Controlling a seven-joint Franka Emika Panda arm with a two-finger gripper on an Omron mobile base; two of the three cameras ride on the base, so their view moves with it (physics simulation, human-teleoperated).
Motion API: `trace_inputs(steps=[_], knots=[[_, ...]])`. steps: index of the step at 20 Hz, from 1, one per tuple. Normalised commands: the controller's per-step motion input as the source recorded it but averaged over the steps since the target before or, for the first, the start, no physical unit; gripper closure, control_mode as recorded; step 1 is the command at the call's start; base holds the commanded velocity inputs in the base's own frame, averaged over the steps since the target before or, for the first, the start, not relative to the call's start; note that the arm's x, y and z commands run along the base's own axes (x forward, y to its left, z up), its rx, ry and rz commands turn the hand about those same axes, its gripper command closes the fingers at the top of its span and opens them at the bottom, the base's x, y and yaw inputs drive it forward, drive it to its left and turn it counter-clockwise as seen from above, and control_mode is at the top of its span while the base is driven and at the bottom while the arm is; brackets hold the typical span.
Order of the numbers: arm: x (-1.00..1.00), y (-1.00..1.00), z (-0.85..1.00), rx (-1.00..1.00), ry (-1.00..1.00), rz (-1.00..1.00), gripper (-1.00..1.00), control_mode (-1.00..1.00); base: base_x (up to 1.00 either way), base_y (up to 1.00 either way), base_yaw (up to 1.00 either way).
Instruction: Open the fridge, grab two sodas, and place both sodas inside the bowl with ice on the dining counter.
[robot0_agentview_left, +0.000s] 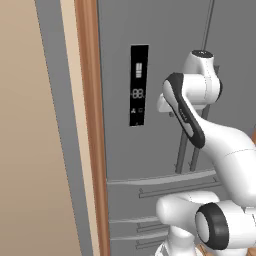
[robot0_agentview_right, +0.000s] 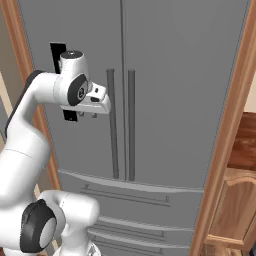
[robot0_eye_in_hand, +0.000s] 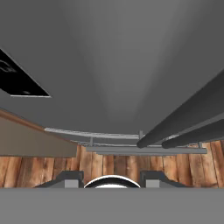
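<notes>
Pincer (robot0_agentview_right: 87, 115) nr fridge (robot0_agentview_right: 165, 75) handles (robot0_agentview_right: 121, 125); display panel (robot0_agentview_left: 138, 85) in left view

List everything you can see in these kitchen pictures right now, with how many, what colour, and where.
fridge: one, grey, French doors shut, straight ahead of the arm.
bar handles: two, dark grey, vertical, side by side where the doors meet.
display panel: one, black with pale digits, on the fridge's left door.
drawers: grey, with horizontal handles, below the doors.
wood trim: reddish-brown strips framing the fridge on both sides.
wall: beige, left of the fridge.
cabinet: light wood panelled door, right of the fridge.
floor: brown wood planks, under the fridge.
arm: one, white with dark joints, reaching toward the left handle.
gripper: fingers pointing down, beside the left handle, holding nothing.
</notes>
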Motion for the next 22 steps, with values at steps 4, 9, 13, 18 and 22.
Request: trace_inputs(steps=[4, 9, 13, 18, 22], knots=[[0.00, 0.00, 0.00, 0.00, 0.00, 0.00, -1.00, 1.00, -0.02, 0.04, 0.00], [0.00, 0.00, 0.00, 0.00, 0.00, 0.00, -1.00, 1.00, -0.51, -0.01, 0.03], [0.00, 0.00, 0.00, 0.00, 0.00, 0.00, -1.00, 1.00, -0.84, -0.40, 0.00], [0.00, 0.00, 0.00, 0.00, 0.00, 0.00, -1.00, 1.00, -0.44, -0.51, 0.02], [0.00, 0.00, 0.00, 0.00, 0.00, 0.00, -1.00, 1.00, 0.04, -0.46, 0.02]])
